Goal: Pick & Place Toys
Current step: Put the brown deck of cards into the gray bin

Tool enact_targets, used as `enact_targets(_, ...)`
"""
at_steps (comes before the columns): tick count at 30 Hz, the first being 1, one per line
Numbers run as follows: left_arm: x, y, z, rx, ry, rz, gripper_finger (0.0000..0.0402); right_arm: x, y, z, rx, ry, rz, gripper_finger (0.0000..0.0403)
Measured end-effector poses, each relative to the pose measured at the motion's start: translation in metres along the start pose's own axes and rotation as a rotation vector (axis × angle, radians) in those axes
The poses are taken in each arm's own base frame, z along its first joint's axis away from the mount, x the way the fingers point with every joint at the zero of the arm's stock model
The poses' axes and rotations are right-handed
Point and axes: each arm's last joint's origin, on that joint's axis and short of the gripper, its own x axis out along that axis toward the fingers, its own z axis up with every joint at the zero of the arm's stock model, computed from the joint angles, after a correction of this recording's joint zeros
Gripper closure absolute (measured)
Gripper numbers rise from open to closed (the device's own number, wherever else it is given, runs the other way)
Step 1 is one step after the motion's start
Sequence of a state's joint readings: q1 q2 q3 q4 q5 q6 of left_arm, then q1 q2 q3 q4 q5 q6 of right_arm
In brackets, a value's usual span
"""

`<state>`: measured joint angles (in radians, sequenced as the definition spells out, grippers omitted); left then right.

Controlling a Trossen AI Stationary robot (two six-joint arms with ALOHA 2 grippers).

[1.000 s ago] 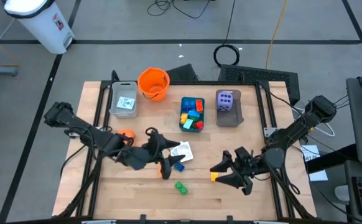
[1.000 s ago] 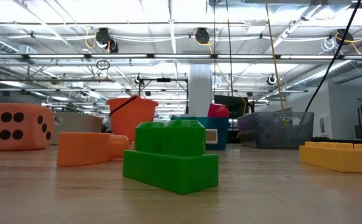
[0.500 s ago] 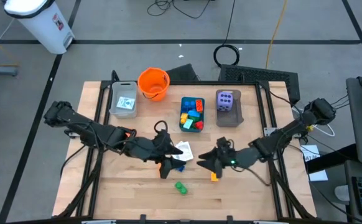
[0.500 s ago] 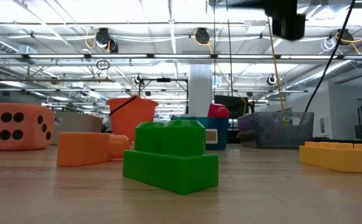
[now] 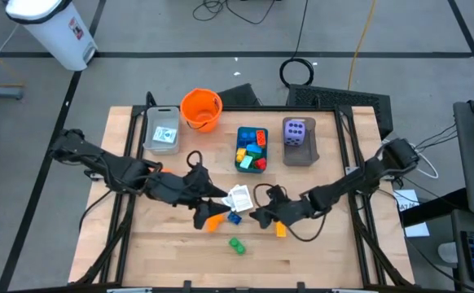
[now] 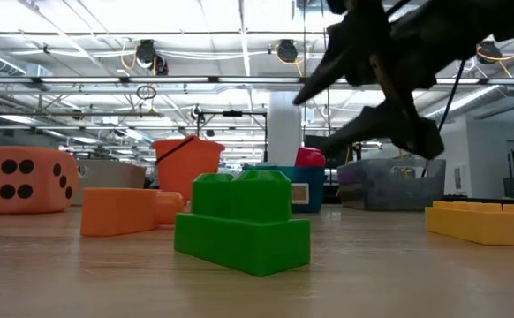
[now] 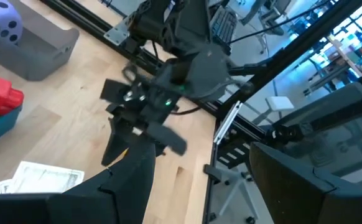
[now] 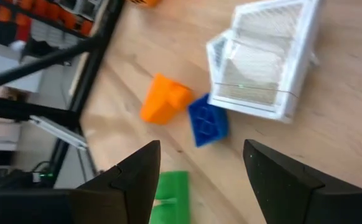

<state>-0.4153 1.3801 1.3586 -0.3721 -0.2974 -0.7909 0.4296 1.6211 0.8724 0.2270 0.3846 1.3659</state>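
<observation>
With my right gripper (image 5: 257, 216) spread wide and empty just beside the stack of white cards (image 5: 239, 196), my worry is clutter. A blue brick (image 5: 234, 216) lies touching the cards' near edge, an orange brick (image 5: 213, 220) sits just to the left of it, and a green brick (image 5: 237, 244) rests nearer the table's front edge. If I descend here with the fingers this far apart, I judge that one finger could catch the cards or shove the blue brick sideways instead of straddling it. My left gripper (image 5: 207, 209) is crowding the same spot from the other side of the cards, with the orange brick well below its fingers, so the two arms could knock each other. Its fingers look parted in the left wrist view, with nothing between them.

My right arm reaches low and long from the table's right side toward the cards; my left arm stretches in from the left likewise. A yellow brick (image 5: 280, 230) lies under my right arm, near the cards. The teal tray (image 5: 239, 161) of bricks sits behind the cards.
</observation>
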Motion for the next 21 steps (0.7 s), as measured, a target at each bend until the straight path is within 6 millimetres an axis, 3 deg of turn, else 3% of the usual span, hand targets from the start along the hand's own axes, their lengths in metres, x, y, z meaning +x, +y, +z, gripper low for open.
enact_targets(10,-0.003,-0.001,-0.006,0.017,0.036,0.01,0.0131,0.013,-0.036,0.011,0.033,0.049,-0.095,0.0181)
enact_targets(15,-0.002,-0.001,-0.005,0.016,0.032,0.013,0.0131,0.016,-0.04,0.021,0.042,0.029,0.01,0.0181)
enact_targets(21,-0.002,-0.001,-0.006,0.016,0.033,0.013,0.0131,0.017,-0.054,0.026,0.056,0.058,-0.012,0.0181)
